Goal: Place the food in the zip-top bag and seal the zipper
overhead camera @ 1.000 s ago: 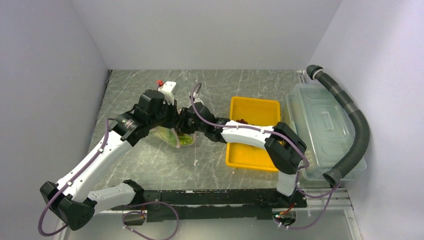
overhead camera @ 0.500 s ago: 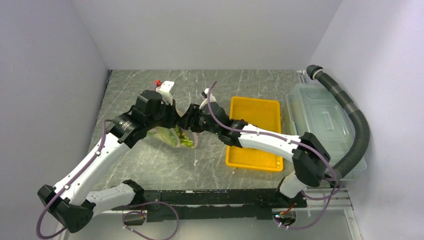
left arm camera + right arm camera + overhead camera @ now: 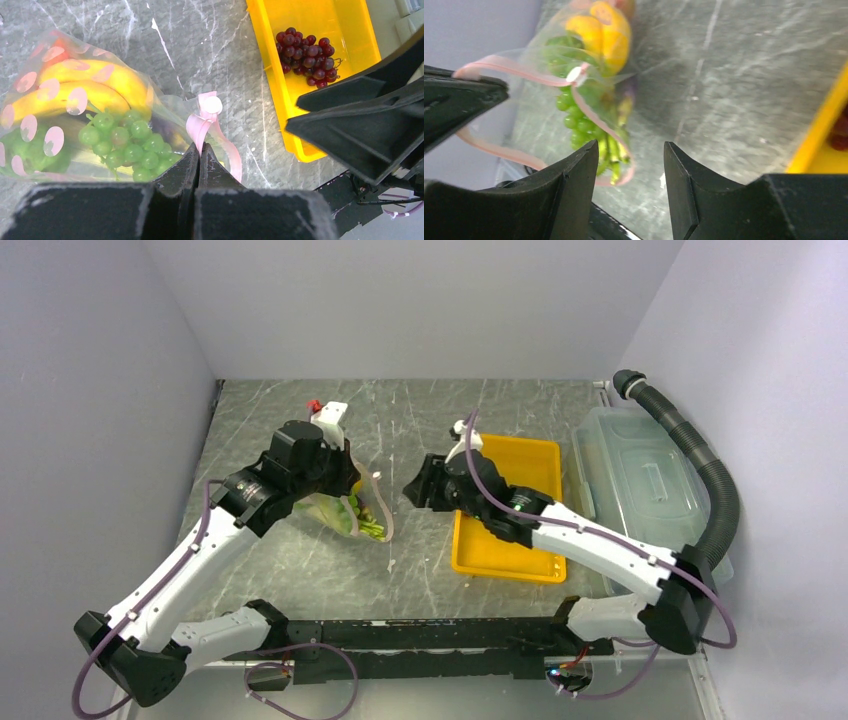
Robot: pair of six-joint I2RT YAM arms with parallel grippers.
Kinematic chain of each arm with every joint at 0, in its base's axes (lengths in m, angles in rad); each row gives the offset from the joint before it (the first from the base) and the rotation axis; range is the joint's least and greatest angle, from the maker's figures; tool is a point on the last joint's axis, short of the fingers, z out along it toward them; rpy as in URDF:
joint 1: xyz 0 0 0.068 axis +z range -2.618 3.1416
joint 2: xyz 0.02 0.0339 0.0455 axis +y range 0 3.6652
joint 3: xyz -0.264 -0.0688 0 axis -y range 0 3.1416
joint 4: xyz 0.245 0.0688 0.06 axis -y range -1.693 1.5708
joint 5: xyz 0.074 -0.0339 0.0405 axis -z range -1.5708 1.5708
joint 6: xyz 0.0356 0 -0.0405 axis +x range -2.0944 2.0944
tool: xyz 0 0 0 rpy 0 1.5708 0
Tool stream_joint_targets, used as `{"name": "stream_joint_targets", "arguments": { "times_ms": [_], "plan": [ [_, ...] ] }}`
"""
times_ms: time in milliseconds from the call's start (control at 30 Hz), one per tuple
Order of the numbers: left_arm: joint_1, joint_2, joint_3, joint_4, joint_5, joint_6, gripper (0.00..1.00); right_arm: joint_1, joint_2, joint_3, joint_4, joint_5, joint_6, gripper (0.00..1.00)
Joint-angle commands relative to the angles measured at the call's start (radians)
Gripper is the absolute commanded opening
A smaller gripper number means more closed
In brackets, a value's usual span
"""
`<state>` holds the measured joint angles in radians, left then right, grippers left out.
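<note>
**Top view.** Left gripper [image 3: 352,483]: over the bag [image 3: 335,512] at left-centre of the table [image 3: 300,570]. Its fingers are hidden under the wrist here. Zipper [image 3: 386,518]: a pink loop hanging open toward the right arm. Right gripper [image 3: 414,486]: just beside the bag mouth, not touching it, at the middle of the yellow tray's left edge. Lidded bin [image 3: 650,490] and hose [image 3: 718,495]: far right, close together.

**Left wrist view.** Left gripper [image 3: 199,148]: fingers pinched tight on the zipper [image 3: 200,127], below its white slider tab [image 3: 213,105]. Bag [image 3: 35,65] contents: bananas [image 3: 95,90], green grapes [image 3: 125,142]. Purple grapes [image 3: 306,52]: in the tray [image 3: 325,17], not yet bagged. The gripper's own fingers block the lower bag, and a reddish piece at the bag's top corner is too blurred to name.

**Right wrist view.** Right gripper [image 3: 630,150]: fingers spread, holding nothing, aimed at the bag mouth. Zipper [image 3: 519,66]: gaping. Green grapes [image 3: 574,117] and celery stalks [image 3: 611,150] sit at the lip, bananas [image 3: 609,30] deeper. The tray [image 3: 824,137] is cut off at the frame edge.

**Risks.**
- The bag hangs from one thin strip, so a slip there would probably drop the mouth shut or tip it.
- Produce lies at the lip. It may spill, or foul the zipper when it is pressed closed.
- Sealing now would leave the purple grapes out.
</note>
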<state>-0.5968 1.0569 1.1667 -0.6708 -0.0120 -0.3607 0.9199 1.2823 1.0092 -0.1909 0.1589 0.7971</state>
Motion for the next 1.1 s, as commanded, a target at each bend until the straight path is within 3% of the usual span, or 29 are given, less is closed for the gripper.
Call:
{"name": "stream_joint_targets", "arguments": {
  "times_ms": [0,333,567,1067],
  "plan": [
    [0.005,-0.029,0.014,0.059,0.014,-0.004,0.00,-0.035,-0.100,-0.022,-0.153,0.130,-0.095,0.54],
    [0.006,-0.026,0.014,0.059,0.015,-0.003,0.00,-0.243,-0.165,-0.049,-0.333,0.169,-0.241,0.62],
    [0.006,-0.020,0.014,0.056,0.014,-0.001,0.00,-0.315,-0.057,0.001,-0.423,0.208,-0.325,0.71],
    [0.008,-0.014,0.016,0.054,0.014,0.001,0.00,-0.442,0.137,0.010,-0.401,0.107,-0.387,0.74]
  ]
}}
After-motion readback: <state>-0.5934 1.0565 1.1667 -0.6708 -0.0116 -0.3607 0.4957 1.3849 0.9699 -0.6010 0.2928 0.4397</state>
